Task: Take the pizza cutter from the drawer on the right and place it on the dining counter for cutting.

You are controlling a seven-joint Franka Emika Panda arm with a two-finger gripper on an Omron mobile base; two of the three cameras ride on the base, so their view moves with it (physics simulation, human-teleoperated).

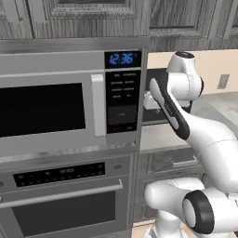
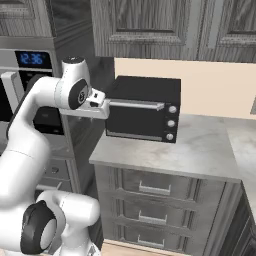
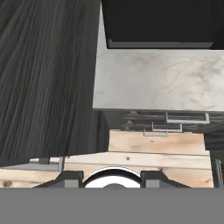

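— Where is the pizza cutter?

— I cannot tell. The drawers (image 2: 154,186) under the grey tabletop (image 2: 165,150) form a stack of grey wood-grain fronts with silver bar handles, and every front sits flush and shut. Which one counts as the drawer on the right I cannot tell either.

— And the gripper?

— The gripper (image 3: 112,177) points down past the tabletop's front left corner. In the hand view its two dark tips stand apart with nothing between the jaws, and it touches nothing. Below them lie the drawer handles (image 3: 186,118) and the pale wooden floor (image 3: 153,144).

— What sits on the tabletop?

— A black toaster oven (image 2: 145,117), set back against the beige wall, with three knobs down its right side. The white arm (image 2: 30,125) reaches up and across, and the hand hangs in front of the tabletop, above the floor.

— Further out?

— To the left, a tall cabinet carries a steel microwave (image 1: 46,107) with a blue clock, and a wall oven (image 1: 65,204) with a long handle below it. Dark wood-grain wall cupboards (image 2: 150,27) run above.
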